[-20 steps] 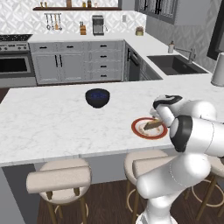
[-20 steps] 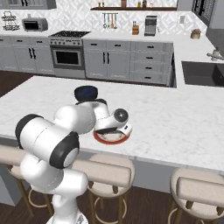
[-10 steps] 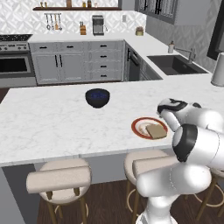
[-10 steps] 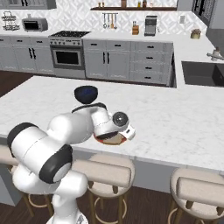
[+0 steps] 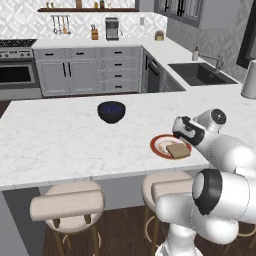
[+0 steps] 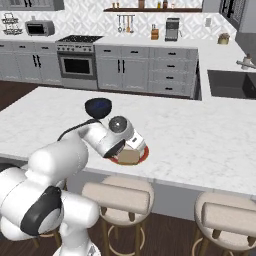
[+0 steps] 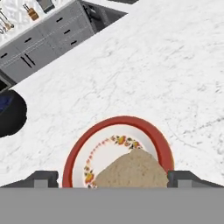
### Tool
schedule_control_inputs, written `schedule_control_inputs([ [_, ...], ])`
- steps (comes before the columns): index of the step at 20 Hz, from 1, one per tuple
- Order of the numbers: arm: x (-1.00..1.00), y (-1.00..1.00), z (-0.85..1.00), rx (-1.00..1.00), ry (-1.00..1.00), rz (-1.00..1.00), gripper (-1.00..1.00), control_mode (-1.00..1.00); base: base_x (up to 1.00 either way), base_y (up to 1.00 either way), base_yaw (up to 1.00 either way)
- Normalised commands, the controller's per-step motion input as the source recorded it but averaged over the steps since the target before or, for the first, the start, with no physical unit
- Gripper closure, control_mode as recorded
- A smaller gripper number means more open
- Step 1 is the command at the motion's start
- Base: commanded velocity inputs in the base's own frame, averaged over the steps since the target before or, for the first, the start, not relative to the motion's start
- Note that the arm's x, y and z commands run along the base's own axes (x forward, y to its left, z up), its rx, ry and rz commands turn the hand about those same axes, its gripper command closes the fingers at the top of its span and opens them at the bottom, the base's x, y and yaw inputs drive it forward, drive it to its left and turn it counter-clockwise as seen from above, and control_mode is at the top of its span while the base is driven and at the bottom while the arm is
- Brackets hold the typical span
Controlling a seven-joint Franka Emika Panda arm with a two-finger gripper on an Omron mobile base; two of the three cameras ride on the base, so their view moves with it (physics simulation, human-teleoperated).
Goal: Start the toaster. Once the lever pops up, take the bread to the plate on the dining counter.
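Observation:
The bread [image 5: 178, 150] lies flat on the red-rimmed plate [image 5: 159, 145], near the front edge of the dining counter [image 5: 60, 135]. My gripper [image 5: 183, 134] hovers just above and behind the plate, open, with nothing between its fingers. From the right base view the bread [image 6: 129, 156] covers the near side of the plate [image 6: 144, 155], right under the gripper [image 6: 131, 146]. In the hand view the two fingertips [image 7: 41, 177] stand wide on either side of the bread [image 7: 133, 168], and the plate [image 7: 76, 151] shows its flowered white centre.
A dark blue bowl [image 5: 111, 111] stands on the counter to the left of and beyond the plate. Padded stools [image 5: 67, 204] line the counter's near side. A sink [image 5: 200, 73] and grey cabinets lie beyond, with a silver vessel [image 5: 249, 80] at the far right.
The gripper has drawn up and back from the plate, leaving the bread lying on it. Its jaws have spread a little wider.

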Motion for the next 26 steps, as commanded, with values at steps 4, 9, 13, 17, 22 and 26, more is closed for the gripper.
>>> schedule_control_inputs([
  [4,-0.05,0.52,0.50,-0.17,0.12,0.00,-1.00,-1.00,0.00,0.00,0.00],
  [9,-0.73,0.33,0.37,-0.17,0.09,0.00,-1.00,-1.00,0.00,0.00,0.00],
  [13,-0.99,0.26,0.30,-0.05,0.13,0.00,-1.00,-1.00,0.00,0.00,0.00],
  [17,-0.94,0.27,0.54,0.00,0.05,0.05,-1.00,-1.00,0.00,0.00,0.00],
  [22,-0.51,0.41,0.73,0.00,0.02,0.18,-1.00,-1.00,0.00,0.00,0.00],
  [26,-0.29,0.24,0.83,0.00,0.00,0.21,-1.00,-1.00,0.00,0.00,0.00],
])
